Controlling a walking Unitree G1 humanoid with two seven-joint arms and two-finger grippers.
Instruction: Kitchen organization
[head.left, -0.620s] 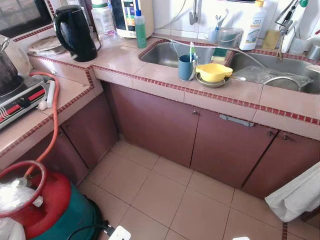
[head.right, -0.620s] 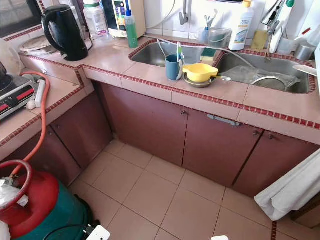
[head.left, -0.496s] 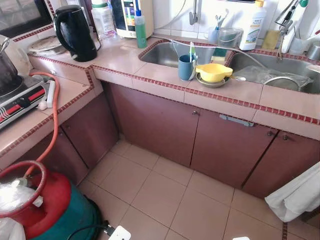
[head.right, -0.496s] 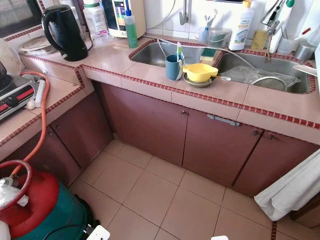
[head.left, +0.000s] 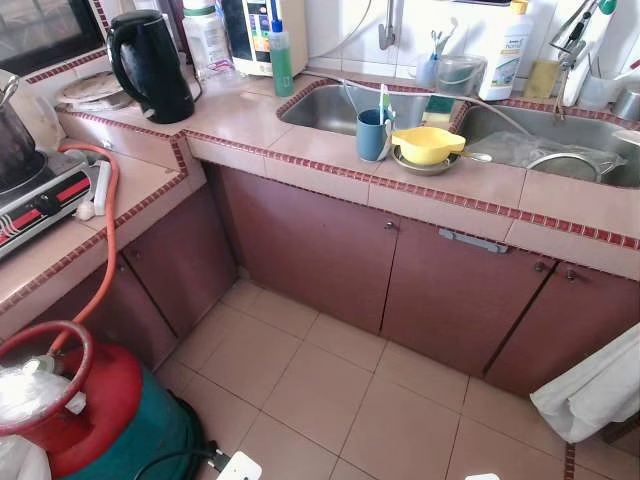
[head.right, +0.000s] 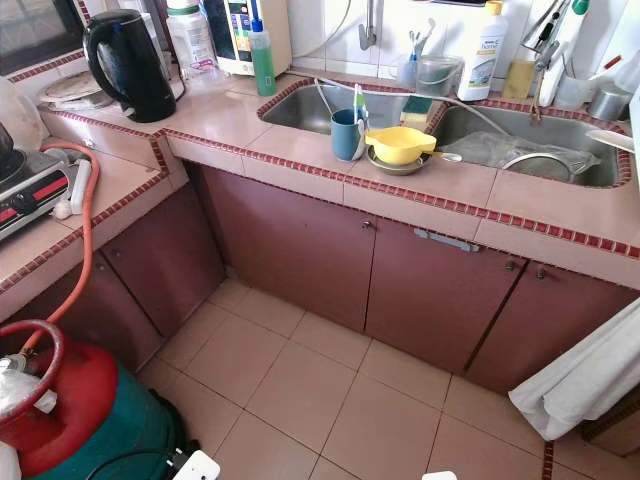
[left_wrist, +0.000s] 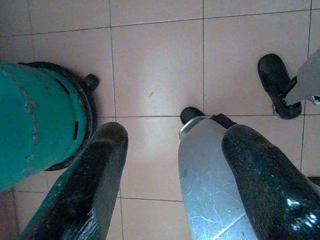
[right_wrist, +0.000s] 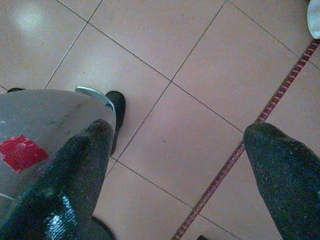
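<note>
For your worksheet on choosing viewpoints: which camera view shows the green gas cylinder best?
The left eye view: the gas cylinder shows with its red top and orange hose. The right eye view crops it more; the left wrist view shows its green side and base ring from above.

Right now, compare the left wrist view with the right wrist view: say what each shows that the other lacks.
Left wrist view: the green gas cylinder standing on the tiled floor beside the open left gripper.

Right wrist view: a dark red tile strip crossing the floor between the open right gripper's fingers.

Both: pinkish floor tiles, black fingers spread apart and holding nothing, and the robot's silver leg with black feet.
</note>
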